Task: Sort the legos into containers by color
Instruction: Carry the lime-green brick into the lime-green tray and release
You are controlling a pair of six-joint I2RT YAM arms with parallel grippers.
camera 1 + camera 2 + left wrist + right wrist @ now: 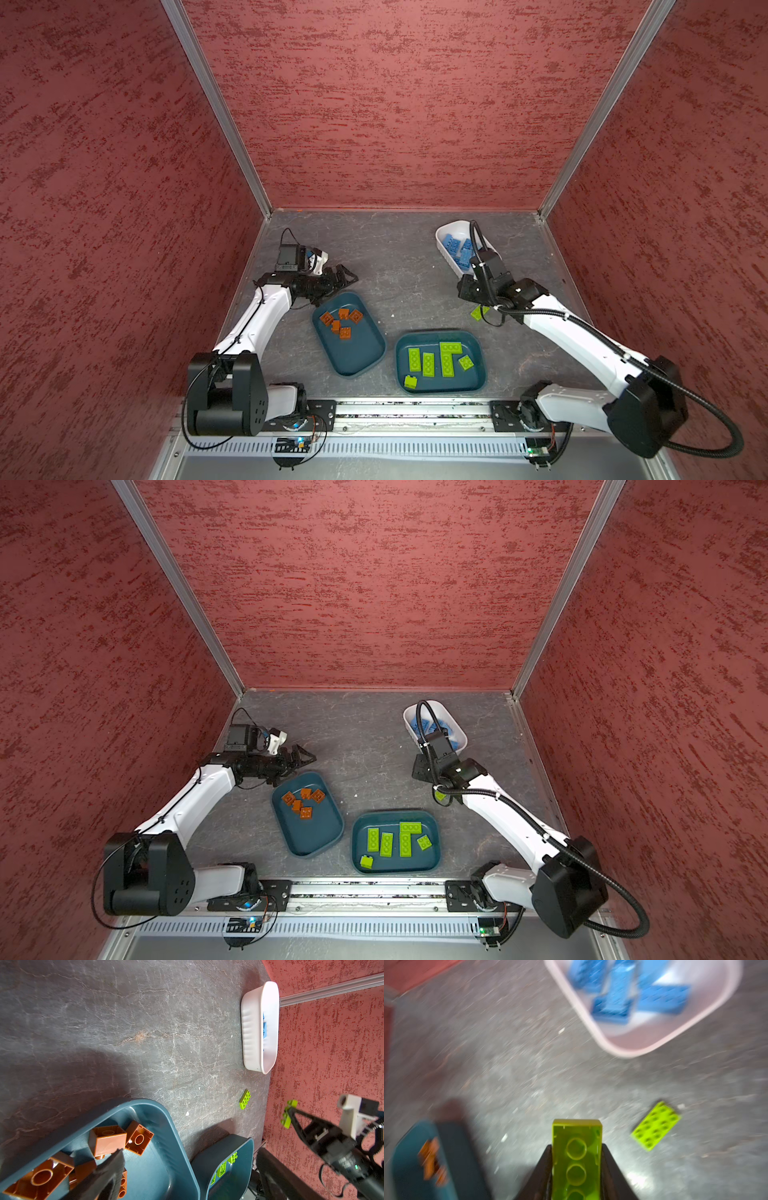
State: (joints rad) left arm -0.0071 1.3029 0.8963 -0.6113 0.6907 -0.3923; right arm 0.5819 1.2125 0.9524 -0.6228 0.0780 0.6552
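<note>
Around three sides of the cell stand red, rough-textured walls point(374, 104), joined at the back corners by aluminium posts point(216, 108). Between them lies the bench point(395, 257), a dark grey surface veined with pale cracks like stone. A metal rail point(415, 411) along its near edge carries both arm bases.

Three shallow tubs with rounded corners sit on the bench. A white ribbed tub point(446, 230) at the far right holds blue bricks point(455, 245) in a loose heap. A dark teal tub point(353, 357) left of centre holds five orange-brown bricks point(344, 332) bunched at its far end, some lying studs down. Just beside it on the right, a second teal tub point(440, 386) holds lime green bricks point(428, 364), most of them flat with studs up.

Over the far left corner of the orange-brown tub hangs the left claw point(349, 277), spread wide and empty. Near the white tub, the right claw point(576, 1147) pinches a long lime green brick point(288, 1111) by its sides, clear of the bench. The brick's hollow underside faces the wrist camera, whose picture is blurred.

One flat lime green plate point(478, 312) lies studs up on the bare bench, between the white tub and the green-filled tub.
</note>
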